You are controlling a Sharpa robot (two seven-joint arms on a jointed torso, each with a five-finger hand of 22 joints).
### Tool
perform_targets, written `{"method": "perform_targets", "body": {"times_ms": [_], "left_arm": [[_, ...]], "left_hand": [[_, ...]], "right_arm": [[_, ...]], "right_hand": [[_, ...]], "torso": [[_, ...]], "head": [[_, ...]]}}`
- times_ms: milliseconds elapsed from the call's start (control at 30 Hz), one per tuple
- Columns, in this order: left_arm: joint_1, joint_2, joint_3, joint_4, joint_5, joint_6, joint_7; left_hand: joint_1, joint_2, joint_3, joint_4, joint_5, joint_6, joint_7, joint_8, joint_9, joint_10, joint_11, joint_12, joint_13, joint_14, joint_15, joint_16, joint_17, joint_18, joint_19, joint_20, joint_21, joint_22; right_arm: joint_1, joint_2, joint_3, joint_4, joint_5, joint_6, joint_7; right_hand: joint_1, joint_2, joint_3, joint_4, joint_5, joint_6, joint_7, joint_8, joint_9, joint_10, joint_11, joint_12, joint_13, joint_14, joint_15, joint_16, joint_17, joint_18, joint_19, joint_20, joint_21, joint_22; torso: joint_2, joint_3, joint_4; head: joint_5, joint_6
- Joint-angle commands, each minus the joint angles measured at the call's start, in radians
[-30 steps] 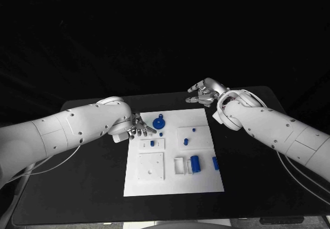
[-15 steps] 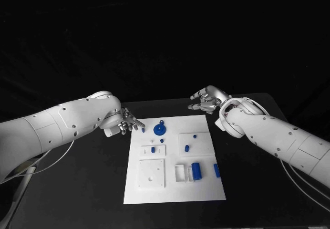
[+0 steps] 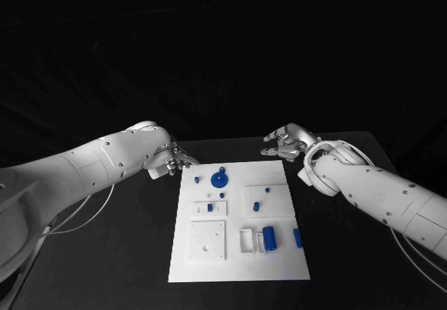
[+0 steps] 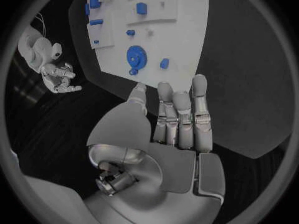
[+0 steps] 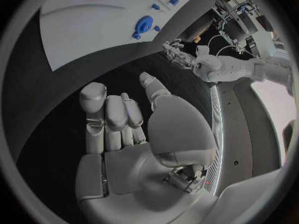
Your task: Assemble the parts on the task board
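Note:
The white task board [image 3: 244, 263] lies in the middle of the black table. A round blue gear-like part [image 3: 219, 179] sits near its far left corner, with a small blue piece [image 3: 198, 180] beside it. Blue cylinders [image 3: 268, 237] lie in the near right area, and small blue pegs [image 3: 257, 207] stand mid-board. My left hand [image 3: 176, 160] hovers off the far left corner, fingers straight, holding nothing. My right hand [image 3: 287, 142] hangs beyond the far right corner, fingers loosely bent and empty. The left wrist view shows the left hand [image 4: 179, 120], the gear [image 4: 135, 57] and the board [image 4: 177, 30].
White raised blocks [image 3: 208, 240] and a slotted holder [image 3: 249, 239] sit on the near half of the board. Black table surface [image 3: 112, 258] surrounds the board on both sides. The right wrist view shows the right hand [image 5: 118, 122] and the left hand [image 5: 177, 55] across the board [image 5: 74, 27].
The head camera has shifted. My left hand has drawn back from the board's left edge near the gear to just off the far left corner. The right hand stays beyond the far right corner.

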Motion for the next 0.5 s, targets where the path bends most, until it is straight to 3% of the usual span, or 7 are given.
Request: {"method": "perform_targets", "body": {"times_ms": [33,67,233,300,500], "left_arm": [[-0.003,0.010,0.000,-0.018,-0.018,0.044,0.065],[-0.003,0.011,0.000,-0.021,-0.018,0.045,0.066],[-0.008,0.023,-0.002,-0.049,-0.027,0.060,0.075],[-0.009,0.026,-0.003,-0.058,-0.030,0.066,0.079],[-0.010,0.029,-0.005,-0.073,-0.041,0.087,0.087]], "left_hand": [[-0.004,0.006,-0.007,0.001,-0.002,-0.010,0.000,0.012,0.003,-0.009,0.002,0.010,-0.004,-0.007,-0.002,0.007,-0.004,0.004,-0.007,0.001,0.007,0.021],[-0.005,0.006,-0.007,0.002,-0.002,-0.010,0.000,0.015,0.003,-0.010,0.002,0.011,-0.004,-0.007,-0.002,0.008,-0.005,0.004,-0.008,0.001,0.007,0.020],[-0.018,-0.018,-0.001,0.018,-0.002,-0.035,-0.008,0.102,0.060,-0.018,-0.002,0.028,-0.009,-0.013,-0.004,0.020,-0.013,0.003,-0.011,0.000,0.014,0.020],[-0.027,-0.031,0.009,0.028,-0.003,-0.043,-0.009,0.120,0.078,-0.021,-0.003,0.034,-0.010,-0.015,-0.004,0.025,-0.015,0.002,-0.013,0.000,0.017,0.020],[-0.037,-0.048,0.030,0.042,-0.005,-0.050,-0.007,0.120,0.081,-0.026,-0.001,0.038,-0.015,-0.019,-0.003,0.028,-0.020,0.003,-0.016,0.000,0.020,0.020]], "right_arm": [[-0.001,-0.003,0.000,0.007,-0.001,-0.004,0.003],[-0.001,-0.003,0.000,0.007,-0.001,-0.004,0.003],[0.000,-0.005,0.000,0.015,-0.001,-0.006,0.001],[0.000,-0.005,0.000,0.018,-0.002,-0.007,0.000],[0.000,-0.007,0.001,0.024,-0.002,-0.009,-0.001]], "right_hand": [[-0.008,0.002,-0.002,0.004,0.006,-0.003,0.000,-0.002,0.001,-0.007,0.000,-0.003,0.008,-0.004,-0.001,-0.004,-0.001,0.018,0.024,0.004,-0.006,0.089],[-0.008,0.002,-0.002,0.004,0.006,-0.003,0.000,-0.002,0.001,-0.007,0.000,-0.003,0.008,-0.004,-0.001,-0.004,-0.001,0.018,0.024,0.004,-0.006,0.089],[-0.007,-0.001,0.000,0.005,0.006,-0.003,0.000,-0.003,0.001,-0.006,0.000,-0.002,0.008,-0.003,-0.001,-0.003,-0.001,0.018,0.025,0.004,-0.004,0.089],[-0.007,-0.001,0.000,0.005,0.006,-0.003,0.000,-0.003,0.001,-0.006,0.000,-0.002,0.008,-0.003,-0.001,-0.003,-0.001,0.018,0.025,0.004,-0.004,0.089],[-0.007,-0.001,0.000,0.005,0.006,-0.003,0.000,-0.003,0.001,-0.006,0.000,-0.002,0.008,-0.003,-0.001,-0.003,-0.001,0.018,0.025,0.004,-0.004,0.089]], "torso": [[0.011,-0.0017,-0.0071],[0.012,-0.0019,-0.0078],[0.018,-0.0030,-0.0108],[0.020,-0.0032,-0.0124],[0.023,-0.0037,-0.0127]], "head": [[0.007,0.004],[0.008,0.005],[0.012,0.010],[0.013,0.011],[0.014,0.010]]}}
